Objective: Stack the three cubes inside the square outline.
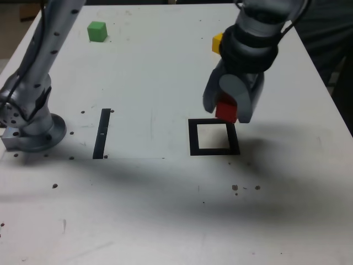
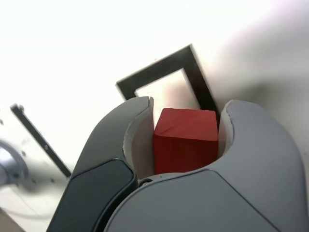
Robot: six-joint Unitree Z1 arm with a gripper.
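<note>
We see the tool [image 1: 230, 107] closed on the red cube [image 1: 226, 110], which hangs over the square outline's [image 1: 214, 137] one o'clock corner. The cube does not touch the outline. The yellow cube [image 1: 217, 43] peeks out at eleven o'clock of the tool, partly hidden behind the arm. The green cube [image 1: 97, 31] sits well apart at the table's [image 1: 165, 72] eleven o'clock. A thin black strip [image 1: 102, 133] lies at nine o'clock of the outline.
</note>
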